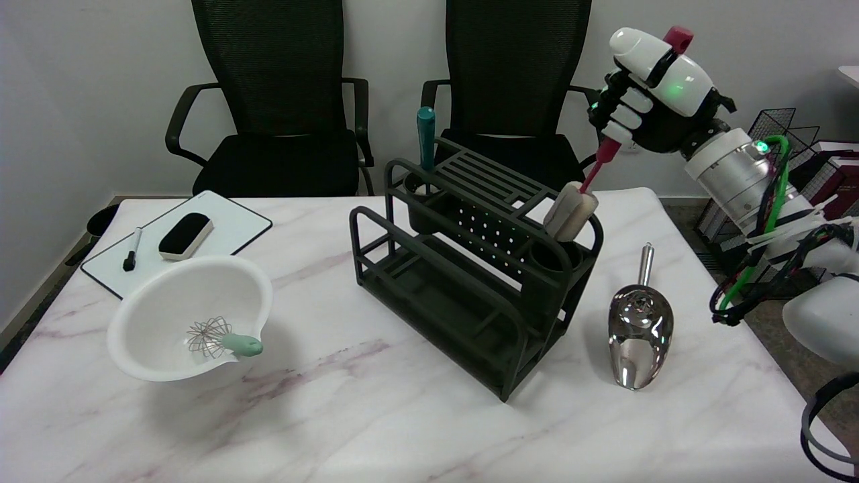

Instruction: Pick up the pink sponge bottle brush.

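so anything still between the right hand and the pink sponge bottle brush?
No. The right hand already grips the pink-handled sponge bottle brush; its pale sponge head hangs above the round cup at the dark slatted rack's right end. Nothing visible blocks lifting it.

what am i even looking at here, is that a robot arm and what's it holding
Yes. The single picture comes from a camera above the table's near side, looking down and across it. The white arm at the right ends in a black-and-white robot hand. It grips the red handle of a sponge bottle brush, lifted clear of the dark rack, its pale sponge end hanging over the rack's right cup. A teal-handled tool stands in the rack's far cup. On the marble table also lie a metal scoop, a white bowl with a small whisk, and a whiteboard with an eraser and marker.
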Action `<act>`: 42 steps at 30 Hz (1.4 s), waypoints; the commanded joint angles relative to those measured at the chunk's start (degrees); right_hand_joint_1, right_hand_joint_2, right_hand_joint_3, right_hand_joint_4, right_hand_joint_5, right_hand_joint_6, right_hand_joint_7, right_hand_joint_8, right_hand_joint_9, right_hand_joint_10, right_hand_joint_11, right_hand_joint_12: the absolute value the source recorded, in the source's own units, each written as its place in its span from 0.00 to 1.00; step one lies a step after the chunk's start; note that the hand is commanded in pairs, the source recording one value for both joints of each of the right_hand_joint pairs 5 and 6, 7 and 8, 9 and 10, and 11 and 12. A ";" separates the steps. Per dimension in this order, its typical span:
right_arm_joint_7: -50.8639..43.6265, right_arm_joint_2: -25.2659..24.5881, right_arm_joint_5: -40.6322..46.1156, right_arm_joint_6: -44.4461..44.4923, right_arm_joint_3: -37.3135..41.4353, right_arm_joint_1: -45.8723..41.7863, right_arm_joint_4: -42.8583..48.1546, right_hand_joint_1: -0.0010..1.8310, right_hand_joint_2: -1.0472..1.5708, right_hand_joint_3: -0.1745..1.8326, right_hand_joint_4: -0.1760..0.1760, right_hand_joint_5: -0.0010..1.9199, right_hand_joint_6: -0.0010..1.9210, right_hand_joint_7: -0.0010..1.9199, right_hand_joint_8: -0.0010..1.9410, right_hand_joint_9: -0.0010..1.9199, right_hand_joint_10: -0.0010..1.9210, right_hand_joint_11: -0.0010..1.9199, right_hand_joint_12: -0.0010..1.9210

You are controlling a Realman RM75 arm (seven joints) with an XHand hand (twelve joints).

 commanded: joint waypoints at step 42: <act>-0.08 -10.04 -6.00 1.20 -34.37 18.24 9.13 0.60 1.00 0.33 0.50 1.00 1.00 1.00 0.99 1.00 1.00 1.00 1.00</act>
